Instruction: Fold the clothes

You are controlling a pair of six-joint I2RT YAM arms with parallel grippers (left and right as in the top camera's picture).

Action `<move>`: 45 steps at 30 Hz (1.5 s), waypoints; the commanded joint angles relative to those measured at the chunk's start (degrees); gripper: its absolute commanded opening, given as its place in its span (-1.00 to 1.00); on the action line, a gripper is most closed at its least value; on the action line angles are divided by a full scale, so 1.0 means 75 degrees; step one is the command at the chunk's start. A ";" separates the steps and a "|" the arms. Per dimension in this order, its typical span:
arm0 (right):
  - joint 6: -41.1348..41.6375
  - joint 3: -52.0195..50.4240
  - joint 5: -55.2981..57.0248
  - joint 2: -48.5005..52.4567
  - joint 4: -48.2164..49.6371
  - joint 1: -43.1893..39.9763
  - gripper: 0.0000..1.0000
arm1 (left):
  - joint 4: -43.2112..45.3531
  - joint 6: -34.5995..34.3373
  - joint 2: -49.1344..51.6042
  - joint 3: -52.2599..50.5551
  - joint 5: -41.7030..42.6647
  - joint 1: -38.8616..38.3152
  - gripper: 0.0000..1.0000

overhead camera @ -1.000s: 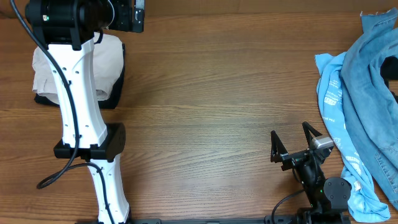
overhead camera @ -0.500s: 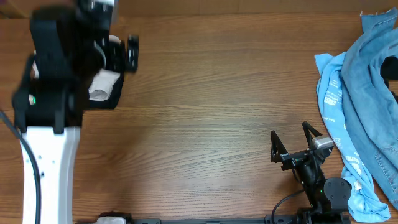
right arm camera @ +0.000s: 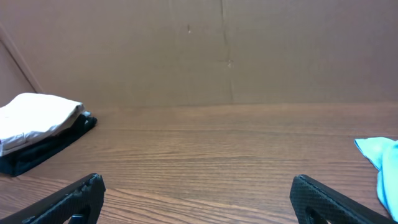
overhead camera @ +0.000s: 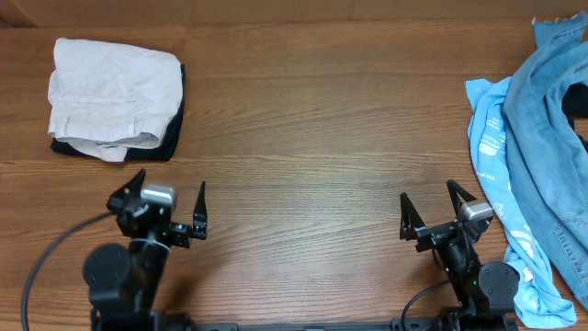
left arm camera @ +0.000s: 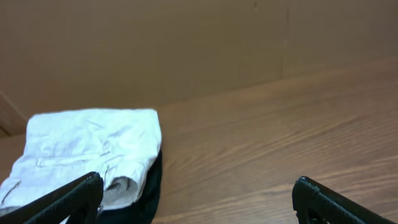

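Observation:
The pale beige shorts [overhead camera: 112, 95] lie folded into a compact bundle at the far left of the table, on top of a black folded garment [overhead camera: 170, 138]. They also show in the left wrist view [left arm camera: 87, 149] and the right wrist view [right arm camera: 34, 121]. My left gripper [overhead camera: 158, 209] is open and empty near the front edge, below the bundle and apart from it. My right gripper [overhead camera: 435, 213] is open and empty at the front right. In both wrist views the fingers frame bare table, with the bundle's right end also between them in the left one.
A heap of blue denim [overhead camera: 551, 119] and a light-blue garment [overhead camera: 491, 156] lies at the right edge, close to my right gripper; its corner shows in the right wrist view [right arm camera: 380, 155]. A brown wall stands behind the table.
My left arm has drawn back from over the folded bundle at the far left to the front edge. The shorts are now uncovered. The right arm has not moved.

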 commanded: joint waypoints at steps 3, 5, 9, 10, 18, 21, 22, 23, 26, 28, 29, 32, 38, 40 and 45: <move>0.0029 -0.0082 -0.0032 -0.0067 0.0050 0.0035 1.00 | 0.2046 -0.0096 -0.1571 -0.2043 0.0146 0.0029 1.00; 0.0029 -0.0082 -0.0032 -0.0067 0.0047 0.0035 1.00 | 0.2742 -0.0204 -0.1988 -0.2588 0.0143 0.0029 1.00; 0.0029 -0.0082 -0.0032 -0.0067 0.0047 0.0035 1.00 | 0.3596 -0.0204 -0.2553 -0.3314 0.0134 0.0029 1.00; 0.0029 -0.0082 -0.0032 -0.0067 0.0047 0.0038 1.00 | 0.3748 -0.0204 -0.2553 -0.3433 0.0134 0.0029 1.00; 0.0029 -0.0082 -0.0032 -0.0067 0.0050 0.0035 1.00 | 0.1836 -0.0262 -0.2553 -0.3445 0.0058 0.0029 1.00; 0.0029 -0.0082 -0.0032 -0.0067 0.0047 0.0035 1.00 | 0.1859 -0.0664 -0.2553 -0.3445 0.0087 0.0029 1.00; 0.0029 -0.0082 -0.0032 -0.0067 0.0047 0.0035 1.00 | 0.1859 -0.0662 -0.2541 -0.3445 0.0085 0.0029 1.00; 0.0029 -0.0082 -0.0032 -0.0067 0.0050 0.0035 1.00 | 0.1859 -0.0662 -0.2541 -0.3445 0.0082 0.0029 1.00; 0.0029 -0.0082 -0.0032 -0.0067 0.0050 0.0035 1.00 | 0.1859 -0.0662 -0.2541 -0.3445 0.0082 0.0029 1.00; 0.0029 -0.0082 -0.0032 -0.0067 0.0047 0.0035 1.00 | 0.1859 -0.0662 -0.2541 -0.3445 0.0085 0.0029 1.00; 0.0029 -0.0082 -0.0032 -0.0067 0.0047 0.0035 1.00 | 0.1859 -0.0662 -0.2541 -0.3445 0.0085 0.0029 1.00; 0.0029 -0.0082 -0.0032 -0.0067 0.0047 0.0038 1.00 | 0.1859 -0.0662 -0.2541 -0.3445 0.0085 0.0029 1.00; 0.0029 -0.0082 -0.0032 -0.0067 0.0047 0.0035 1.00 | 0.1859 -0.0662 -0.2541 -0.3445 0.0085 0.0029 1.00; 0.0029 -0.0082 -0.0032 -0.0067 0.0047 0.0035 1.00 | 0.1859 -0.0662 -0.2541 -0.3445 0.0082 0.0029 1.00; 0.0029 -0.0082 -0.0032 -0.0067 0.0047 0.0038 1.00 | 0.1859 -0.0662 -0.2541 -0.3445 0.0085 0.0029 1.00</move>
